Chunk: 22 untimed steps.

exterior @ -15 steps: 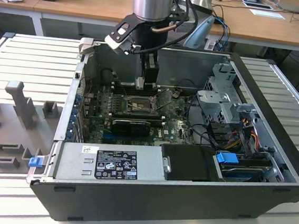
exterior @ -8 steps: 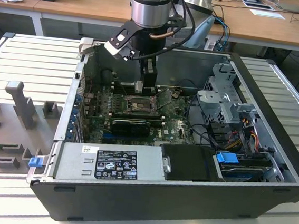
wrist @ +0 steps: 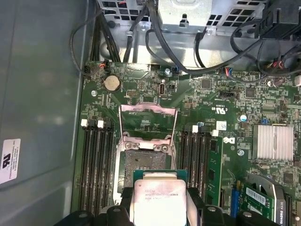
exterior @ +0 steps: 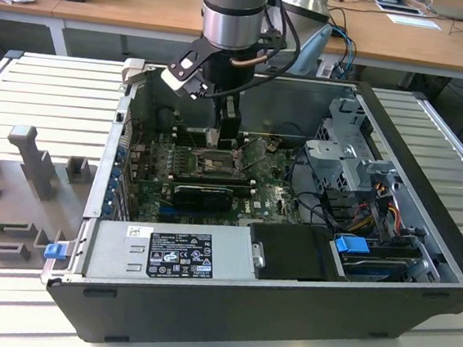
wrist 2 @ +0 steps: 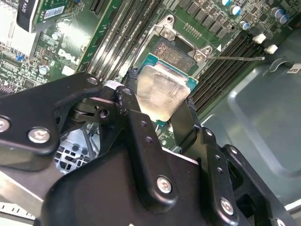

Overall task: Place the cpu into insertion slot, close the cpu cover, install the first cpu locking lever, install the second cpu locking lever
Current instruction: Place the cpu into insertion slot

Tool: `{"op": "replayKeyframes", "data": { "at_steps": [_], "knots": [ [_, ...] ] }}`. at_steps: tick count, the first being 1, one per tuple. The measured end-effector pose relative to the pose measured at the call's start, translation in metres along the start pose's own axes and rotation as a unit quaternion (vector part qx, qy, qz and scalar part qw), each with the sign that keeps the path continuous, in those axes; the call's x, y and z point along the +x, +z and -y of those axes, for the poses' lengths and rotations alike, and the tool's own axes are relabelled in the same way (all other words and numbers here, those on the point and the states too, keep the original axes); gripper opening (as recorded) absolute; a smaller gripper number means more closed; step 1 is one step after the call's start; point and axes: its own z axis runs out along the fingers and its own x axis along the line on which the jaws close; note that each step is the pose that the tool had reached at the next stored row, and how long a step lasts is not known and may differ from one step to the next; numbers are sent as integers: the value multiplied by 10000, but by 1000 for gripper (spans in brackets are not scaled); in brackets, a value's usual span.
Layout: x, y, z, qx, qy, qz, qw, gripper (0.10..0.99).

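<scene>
My gripper (wrist 2: pixel 161 96) is shut on the cpu (wrist 2: pixel 164 89), a silver-topped square chip on a green base, pinched by its two side edges between black fingers (wrist 2: pixel 184 120). The first wrist view shows the cpu (wrist: pixel 157 197) hanging over one edge of the insertion slot (wrist: pixel 145 162), whose dark square is otherwise bare. The cpu cover (wrist: pixel 148 117) stands swung open beyond the slot. Thin locking levers (wrist: pixel 177 141) stick up beside the slot. In the exterior view the gripper (exterior: pixel 223 137) hangs inside the computer case, just above the insertion slot (exterior: pixel 208 165).
Long black memory slots (wrist: pixel 96 165) flank the socket on both sides. A black card (exterior: pixel 203 194) lies across the board nearer the power supply (exterior: pixel 171 250). Cables and a metal drive cage (exterior: pixel 351 164) fill the case at the exterior view's right. Case walls (exterior: pixel 109 170) enclose the board.
</scene>
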Motion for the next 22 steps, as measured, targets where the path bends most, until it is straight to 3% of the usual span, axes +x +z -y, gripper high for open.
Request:
{"op": "replayKeyframes", "data": {
  "at_steps": [2, 4, 8, 12, 22],
  "knots": [
    [-1, 26, 1, 39, 1, -2, 10000, 529],
    [1, 112, 6, 61, 2, -3, 10000, 529],
    [9, 218, 8, 58, 216, 8, 9997, 529],
    [57, 353, 7, 59, 240, 9, 9997, 529],
    [130, 551, -17, 60, 276, 36, 9996, 529]
  ]
}}
